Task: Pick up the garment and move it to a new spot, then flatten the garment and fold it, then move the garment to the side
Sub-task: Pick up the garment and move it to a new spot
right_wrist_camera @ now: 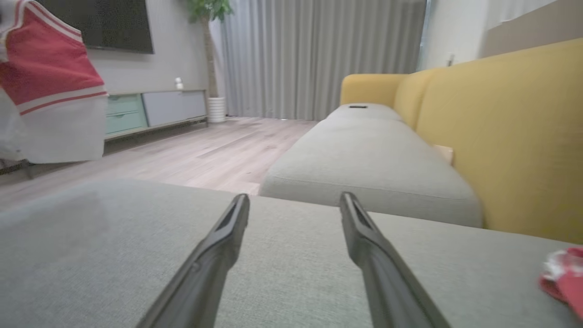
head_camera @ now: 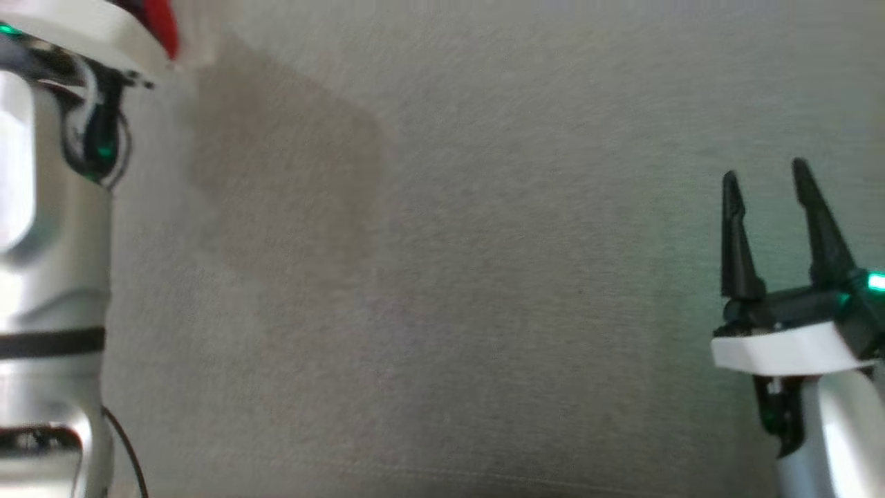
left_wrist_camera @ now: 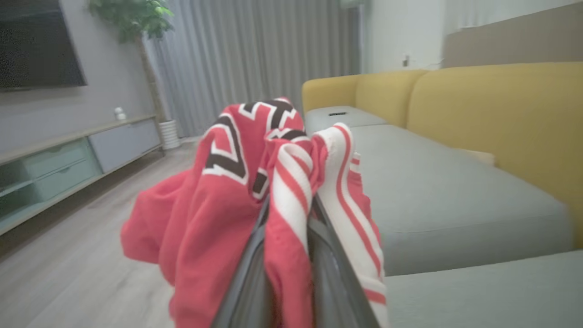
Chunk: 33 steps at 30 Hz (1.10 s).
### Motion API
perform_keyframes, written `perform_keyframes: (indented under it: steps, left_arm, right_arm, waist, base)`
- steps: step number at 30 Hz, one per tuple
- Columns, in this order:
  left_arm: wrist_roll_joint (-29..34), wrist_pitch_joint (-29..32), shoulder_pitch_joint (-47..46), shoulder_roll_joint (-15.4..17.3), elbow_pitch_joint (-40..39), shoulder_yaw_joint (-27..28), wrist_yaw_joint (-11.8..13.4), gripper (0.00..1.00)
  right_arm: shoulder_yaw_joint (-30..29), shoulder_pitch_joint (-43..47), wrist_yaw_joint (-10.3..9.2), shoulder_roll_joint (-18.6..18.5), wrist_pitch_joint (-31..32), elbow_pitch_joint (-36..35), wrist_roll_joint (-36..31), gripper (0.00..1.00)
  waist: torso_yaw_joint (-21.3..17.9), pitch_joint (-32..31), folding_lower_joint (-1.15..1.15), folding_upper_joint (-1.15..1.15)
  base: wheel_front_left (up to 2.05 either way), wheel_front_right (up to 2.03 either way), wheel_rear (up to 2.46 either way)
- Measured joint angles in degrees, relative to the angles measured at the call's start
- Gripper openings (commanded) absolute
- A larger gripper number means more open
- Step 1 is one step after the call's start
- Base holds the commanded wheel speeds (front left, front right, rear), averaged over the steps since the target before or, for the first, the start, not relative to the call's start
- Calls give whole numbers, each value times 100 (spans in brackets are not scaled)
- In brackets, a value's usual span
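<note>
One pinch is on: the left gripper is pressed together on a striped fold of the red garment. The rest bunches over and to the left of its fingers, clear of the grey cushion. The right gripper is spread, with nothing between. The step looks like pick-and-move. Next it likely needs a carry to the bare cushion to the left of the right gripper, then a lowering without dragging. The left wrist view shows the grip. The head view catches a red edge above the left forearm, grip hidden.
</note>
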Motion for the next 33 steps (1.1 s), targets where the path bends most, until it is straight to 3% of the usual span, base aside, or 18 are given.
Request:
perform_keyframes:
  steps: [7,15,21,29,30,31,33]
  left_arm:
    - [-489,924,624,-180,-1413,-625,-7,0]
    - [-730,1300,1092,-535,-1701,-1081,-1,0]
    - [-842,1034,1511,-957,-1039,-1514,0,0]
    - [-716,-42,1649,-1001,793,-1823,-1,0]
    - [-724,-162,1603,-1024,987,-1838,-2,27]
    - [-724,-280,1547,-1043,1140,-1863,-1,100]
    - [-723,-533,1433,-1092,1317,-1913,16,100]
  right_arm:
    - [164,258,0,241,0,-71,-67,100]
    - [478,360,0,310,0,-163,-141,100]
    - [666,322,0,356,0,-289,-109,100]
    - [906,-260,0,400,0,-292,-8,100]
    - [896,-279,0,402,0,-286,0,100]
    - [878,-277,0,402,0,-258,0,100]
    - [827,-253,0,402,0,-204,0,100]
  waist:
    - [-827,-587,0,0]
    - [-1753,-942,0,0]
    - [-2332,-831,0,0]
    - [-2575,-111,0,0]
    - [-2585,-49,0,0]
    - [-2581,-9,0,0]
    - [-2530,-6,1,0]
  base:
    - [0,0,0]
    - [0,0,0]
    - [0,0,0]
    - [0,0,0]
    - [0,0,0]
    - [0,0,0]
    - [0,0,0]
